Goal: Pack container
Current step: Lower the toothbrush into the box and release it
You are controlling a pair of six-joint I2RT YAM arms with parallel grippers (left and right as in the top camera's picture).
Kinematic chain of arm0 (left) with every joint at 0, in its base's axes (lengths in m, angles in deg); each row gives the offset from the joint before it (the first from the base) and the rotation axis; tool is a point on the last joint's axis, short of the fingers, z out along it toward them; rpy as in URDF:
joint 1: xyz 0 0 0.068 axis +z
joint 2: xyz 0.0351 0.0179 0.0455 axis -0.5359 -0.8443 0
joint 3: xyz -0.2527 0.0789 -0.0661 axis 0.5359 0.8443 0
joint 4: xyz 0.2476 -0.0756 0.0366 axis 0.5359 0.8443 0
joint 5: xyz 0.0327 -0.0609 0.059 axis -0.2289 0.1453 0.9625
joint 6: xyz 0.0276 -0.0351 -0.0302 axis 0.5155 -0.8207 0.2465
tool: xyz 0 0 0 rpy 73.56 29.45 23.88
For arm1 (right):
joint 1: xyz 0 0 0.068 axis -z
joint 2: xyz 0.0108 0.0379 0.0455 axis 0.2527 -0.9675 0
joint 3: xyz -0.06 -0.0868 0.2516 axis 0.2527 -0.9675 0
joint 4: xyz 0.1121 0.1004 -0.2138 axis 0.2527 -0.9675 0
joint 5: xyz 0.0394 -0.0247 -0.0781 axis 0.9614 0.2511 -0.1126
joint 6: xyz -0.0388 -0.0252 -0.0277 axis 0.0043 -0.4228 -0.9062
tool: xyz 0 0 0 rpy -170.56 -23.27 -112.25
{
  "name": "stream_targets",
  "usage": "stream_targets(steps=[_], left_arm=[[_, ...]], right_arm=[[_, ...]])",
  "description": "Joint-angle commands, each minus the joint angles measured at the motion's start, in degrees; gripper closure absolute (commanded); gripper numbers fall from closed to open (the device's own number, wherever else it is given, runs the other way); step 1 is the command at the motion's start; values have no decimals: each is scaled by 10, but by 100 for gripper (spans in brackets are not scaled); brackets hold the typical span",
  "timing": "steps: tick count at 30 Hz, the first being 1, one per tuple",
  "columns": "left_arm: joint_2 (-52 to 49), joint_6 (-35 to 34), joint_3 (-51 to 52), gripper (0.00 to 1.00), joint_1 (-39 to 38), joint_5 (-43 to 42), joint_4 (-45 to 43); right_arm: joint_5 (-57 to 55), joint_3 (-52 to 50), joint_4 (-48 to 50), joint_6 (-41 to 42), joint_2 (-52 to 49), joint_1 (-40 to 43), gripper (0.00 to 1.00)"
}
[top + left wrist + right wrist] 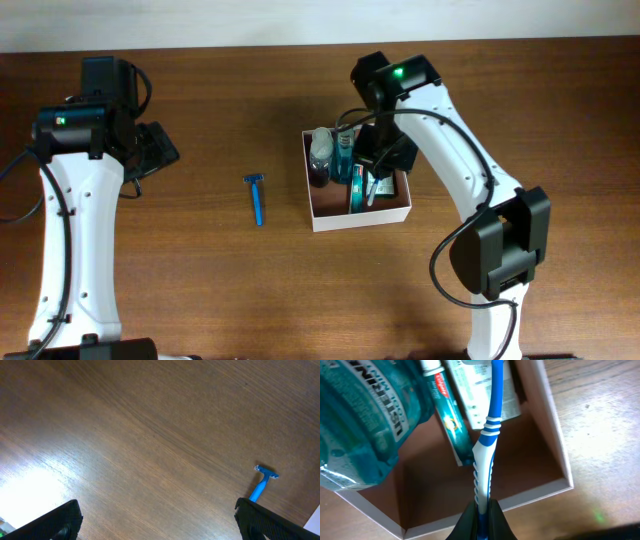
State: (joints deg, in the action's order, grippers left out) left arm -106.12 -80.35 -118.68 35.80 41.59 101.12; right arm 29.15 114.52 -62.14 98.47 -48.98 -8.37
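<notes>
Right hand [480, 510] pinches toothbrush [487, 435] inside container [555, 435]: placing step. Left hand [160, 522] spread, empty. Next, likely: release, then fetch razor [256, 198] off worktop [200, 290].

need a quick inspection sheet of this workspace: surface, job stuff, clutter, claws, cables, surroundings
surface: brown wooden table
job's things: white-walled container holds a teal bottle, a dark bottle and toothpaste; blue razor lies on the table left of it
clutter: nothing seen
claws: right claw shut on a blue toothbrush over the container; left claw open, empty
cables: left-arm cable and right-arm cable, both black
surroundings: pale strip beyond the table's far edge
</notes>
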Motion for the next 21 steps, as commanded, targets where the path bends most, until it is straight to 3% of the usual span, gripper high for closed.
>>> stream_targets(steps=[1,7,10,17,21], left_arm=[[-3,-7,2,1,1,4,0],[-3,-7,2,1,1,4,1],[-3,-7,2,1,1,4,1],[-3,-7,2,1,1,4,0],[-3,-7,2,1,1,4,1]], right_arm=[[-12,-4,8,5,17,-10,96],[-14,-4,10,5,17,-10,95],[-23,-4,9,5,17,-10,89],[-29,-4,10,5,17,-9,51],[-33,-2,3,-15,17,1,46]])
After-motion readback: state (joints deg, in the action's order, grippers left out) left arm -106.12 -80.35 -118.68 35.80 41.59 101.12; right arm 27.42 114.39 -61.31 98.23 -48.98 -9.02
